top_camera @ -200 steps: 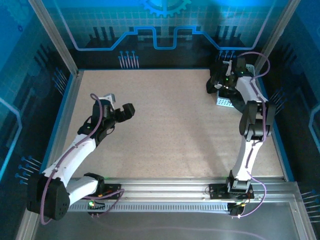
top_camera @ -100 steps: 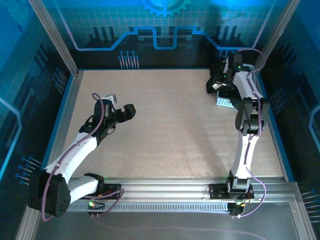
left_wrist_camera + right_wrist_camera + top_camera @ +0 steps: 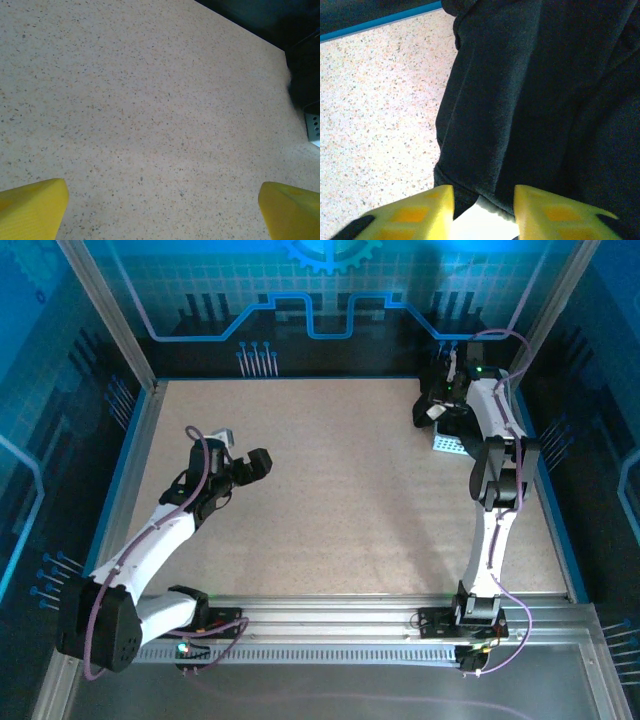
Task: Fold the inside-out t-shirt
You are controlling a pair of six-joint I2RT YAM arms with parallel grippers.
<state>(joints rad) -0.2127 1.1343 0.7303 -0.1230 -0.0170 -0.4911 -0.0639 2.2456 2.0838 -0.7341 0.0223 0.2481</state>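
You get soft, even overhead light on the table [image 3: 330, 490] in the top view, with a blue cast on the walls [image 3: 200, 300] and faint shadows under the arms [image 3: 150, 540]. At the right wrist the table glares pale, the t-shirt [image 3: 530, 90] reads dark with little detail, and the right gripper [image 3: 482, 205] is out of focus.

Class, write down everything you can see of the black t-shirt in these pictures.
The t-shirt is plain black, soft matte fabric, creased in long folds rather than spread flat. It lies bunched at the far right corner of the table, its edge resting on the speckled surface, with the grey perforated tray showing at its near side. The right claw hangs close over it, astride its edge. Whether it pinches the cloth cannot be told.
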